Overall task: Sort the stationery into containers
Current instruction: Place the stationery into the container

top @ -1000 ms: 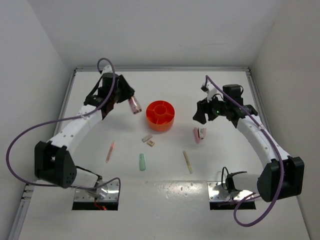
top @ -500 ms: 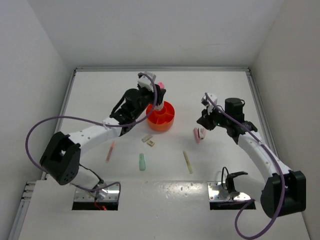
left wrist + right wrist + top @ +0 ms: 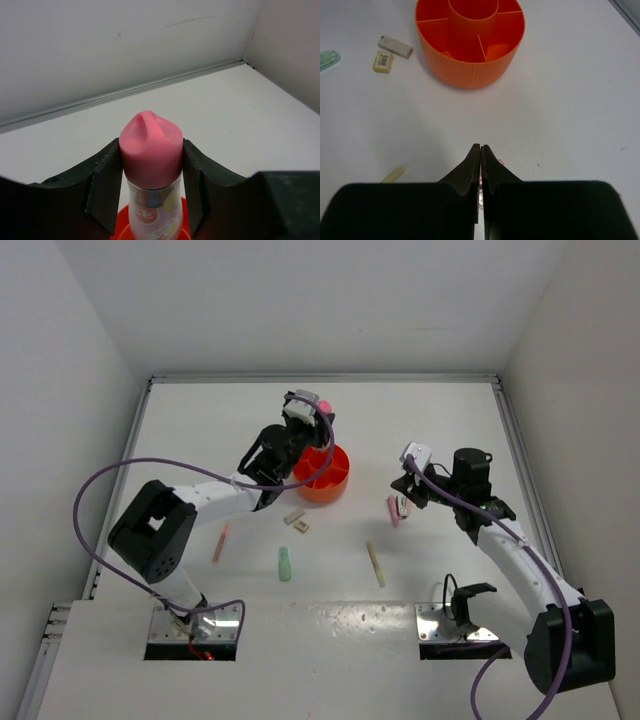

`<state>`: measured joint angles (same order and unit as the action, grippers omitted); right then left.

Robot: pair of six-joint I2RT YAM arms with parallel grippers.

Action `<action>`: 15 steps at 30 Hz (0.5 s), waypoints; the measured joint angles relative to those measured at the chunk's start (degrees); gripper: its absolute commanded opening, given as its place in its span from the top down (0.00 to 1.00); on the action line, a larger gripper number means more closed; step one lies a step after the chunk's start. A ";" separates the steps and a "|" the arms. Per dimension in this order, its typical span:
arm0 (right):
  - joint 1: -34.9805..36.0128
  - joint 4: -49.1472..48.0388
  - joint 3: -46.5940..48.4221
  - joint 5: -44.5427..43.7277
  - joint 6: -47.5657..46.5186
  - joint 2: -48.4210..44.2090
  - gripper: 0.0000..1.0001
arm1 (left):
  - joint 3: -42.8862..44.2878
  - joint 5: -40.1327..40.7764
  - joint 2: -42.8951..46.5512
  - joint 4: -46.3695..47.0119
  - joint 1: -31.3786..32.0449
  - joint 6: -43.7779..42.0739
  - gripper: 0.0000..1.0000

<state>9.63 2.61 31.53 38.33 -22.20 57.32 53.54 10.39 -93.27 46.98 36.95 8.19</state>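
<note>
White walls [image 3: 320, 300] are boxing in the white table [image 3: 450, 430]. Thin pink-orange pen [image 3: 220, 543] is lying left. Left gripper [image 3: 310, 420] is clamping the pink cylinder [image 3: 151, 150] upright over the orange organiser [image 3: 322, 474]. Right gripper [image 3: 480, 162] is sitting beside the pink mini stapler [image 3: 396, 510], fingers pressed together and empty.

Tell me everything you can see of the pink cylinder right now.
The pink cylinder stands upright, clamped between the left tool's dark fingers. A smooth pink cap, pinched at the top, sits above a clear body with a printed label. It is over the orange organiser; its base is hidden.
</note>
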 measured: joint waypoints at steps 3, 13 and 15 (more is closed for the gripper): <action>0.00 -0.04 0.00 0.28 -0.50 0.20 1.00 | -1.09 0.00 -0.90 1.33 0.15 0.11 1.00; 0.00 -0.09 0.00 0.76 -1.60 0.20 1.00 | -4.85 0.48 -1.07 6.45 0.15 1.79 1.00; 0.00 -0.09 0.00 0.76 -1.64 0.20 1.00 | -5.46 0.46 -1.07 7.56 0.15 2.27 1.00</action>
<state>9.63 2.52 31.53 39.09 -23.83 57.52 48.07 10.85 -94.35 54.54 37.10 10.46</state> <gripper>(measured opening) 0.002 0.504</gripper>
